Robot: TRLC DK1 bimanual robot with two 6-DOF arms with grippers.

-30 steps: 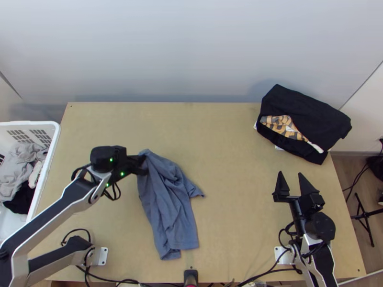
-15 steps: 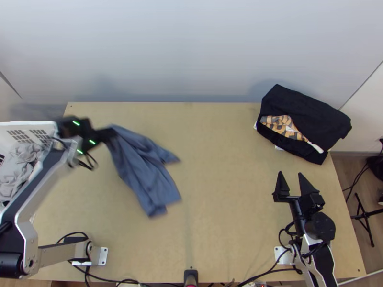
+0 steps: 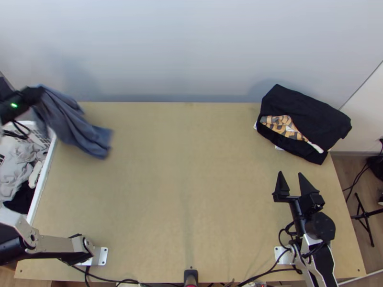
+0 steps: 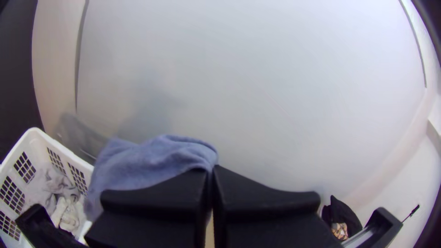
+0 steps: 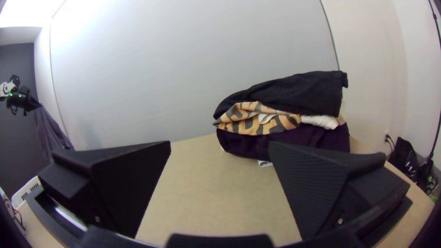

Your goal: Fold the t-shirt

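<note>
We swung bunched blue-grey cloth t-shirt [image 3: 74,124] toward white plastic basket [image 3: 42,184]; left black gripper [image 4: 211,170] clamped it, right black gripper [image 3: 290,173] gaped. Spreading probably needed before folding.

We see slate blue on the limp fabric t-shirt [image 3: 74,124], pale tan on the flat wooden tabletop [image 3: 182,191], and grey figures over a bunched orange cloth [image 3: 282,125].
</note>
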